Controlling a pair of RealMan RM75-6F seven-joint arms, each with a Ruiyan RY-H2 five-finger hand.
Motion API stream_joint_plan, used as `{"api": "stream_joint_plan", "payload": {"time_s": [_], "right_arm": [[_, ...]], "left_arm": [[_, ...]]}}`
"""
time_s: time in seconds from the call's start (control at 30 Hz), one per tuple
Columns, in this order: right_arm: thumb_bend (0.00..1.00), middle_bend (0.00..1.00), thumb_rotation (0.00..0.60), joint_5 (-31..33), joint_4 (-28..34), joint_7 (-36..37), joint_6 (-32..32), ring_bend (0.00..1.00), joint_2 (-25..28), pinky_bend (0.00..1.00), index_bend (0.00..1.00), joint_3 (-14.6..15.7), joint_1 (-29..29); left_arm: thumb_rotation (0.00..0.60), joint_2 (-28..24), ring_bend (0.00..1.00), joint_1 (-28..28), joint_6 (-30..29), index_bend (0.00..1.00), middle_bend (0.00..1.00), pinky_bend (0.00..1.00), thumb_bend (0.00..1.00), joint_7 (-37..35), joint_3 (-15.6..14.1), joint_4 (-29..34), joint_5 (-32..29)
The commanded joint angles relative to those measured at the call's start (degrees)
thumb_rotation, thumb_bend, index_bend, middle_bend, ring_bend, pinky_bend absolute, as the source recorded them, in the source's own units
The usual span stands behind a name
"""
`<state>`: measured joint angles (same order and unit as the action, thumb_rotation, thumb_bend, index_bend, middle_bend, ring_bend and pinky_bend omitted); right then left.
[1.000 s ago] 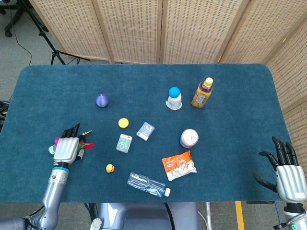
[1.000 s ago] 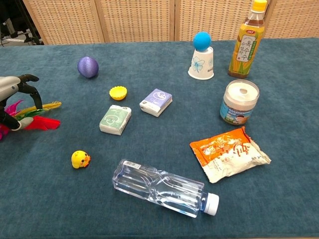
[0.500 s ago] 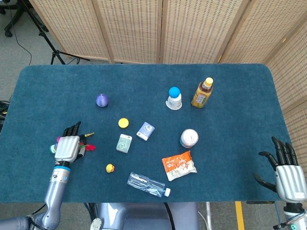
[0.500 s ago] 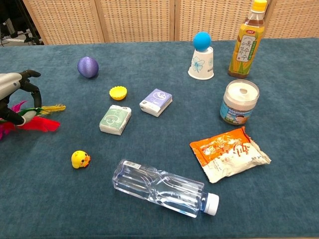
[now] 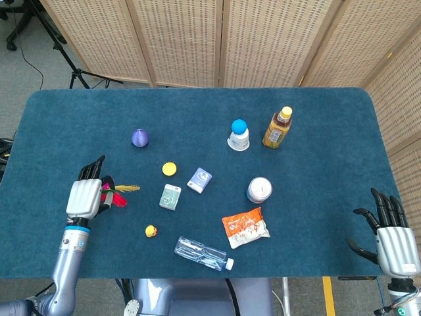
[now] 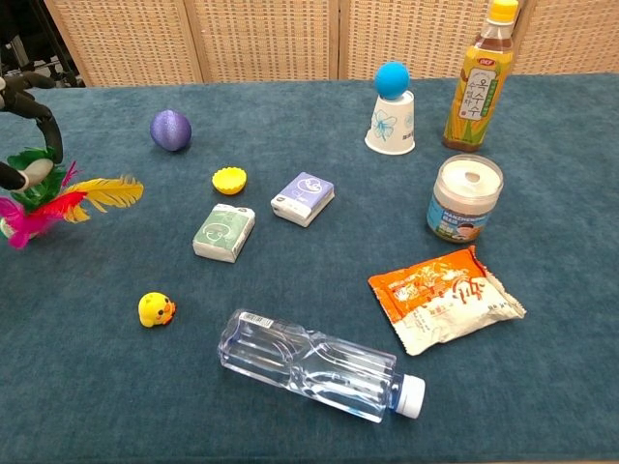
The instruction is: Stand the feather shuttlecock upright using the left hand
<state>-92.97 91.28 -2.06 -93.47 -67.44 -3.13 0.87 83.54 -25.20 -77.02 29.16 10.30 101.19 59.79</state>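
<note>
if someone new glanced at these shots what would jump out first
Probably the feather shuttlecock, its pink, red and yellow plumes fanning out from the left hand that grips it at the table's left edge. Next, the orange snack bag and the clear bottle lying near the front.

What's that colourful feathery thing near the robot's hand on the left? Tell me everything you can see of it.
It is a feather shuttlecock with yellow, red, pink and green feathers fanning from a small pale base. The left hand holds it by the green feathers, dark fingers curled over it, at the table's left side. It looks lifted off the blue cloth and tilted, not upright, with the yellow feather pointing towards the table's middle. Nothing else touches it.
</note>
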Motion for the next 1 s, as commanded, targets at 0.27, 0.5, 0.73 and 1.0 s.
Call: {"api": "stream_joint_plan", "payload": {"time_s": [0.27, 0.5, 0.73, 1.0], "right_arm": [[0.21, 0.00, 0.600, 0.00, -0.09, -0.46, 0.35, 0.00, -0.20, 0.00, 0.31, 0.12, 0.10], [0.21, 0.00, 0.600, 0.18, -0.32, -0.83, 0.75, 0.00, -0.49, 0.00, 0.31, 0.13, 0.25], [0.21, 0.00, 0.600, 0.18, -0.43, -1.10, 1.01, 0.00, -0.66, 0.00, 0.31, 0.22, 0.35], [0.21, 0.00, 0.600, 0.06, -0.44, -1.40, 0.96, 0.00, -0.80, 0.00, 0.31, 0.25, 0.37]], "left_arm": [[0.600, -2.20, 0.08, 0.82, -1.74, 0.60, 0.00, 0.11, 0.48, -3.59, 2.11, 1.48, 1.30], [0.600, -3.02, 0.08, 0.84, -1.79, 0.60, 0.00, 0.11, 0.48, -5.62, 3.34, 1.58, 1.42], [0.600, -3.24, 0.08, 1.07, -1.57, 0.60, 0.00, 0.11, 0.48, -6.35, 3.25, 0.63, 1.17], [0.600, -2.67, 0.08, 1.28, -0.63, 0.60, 0.00, 0.11, 0.47, -6.91, 2.37, -1.67, 0.89]]}}
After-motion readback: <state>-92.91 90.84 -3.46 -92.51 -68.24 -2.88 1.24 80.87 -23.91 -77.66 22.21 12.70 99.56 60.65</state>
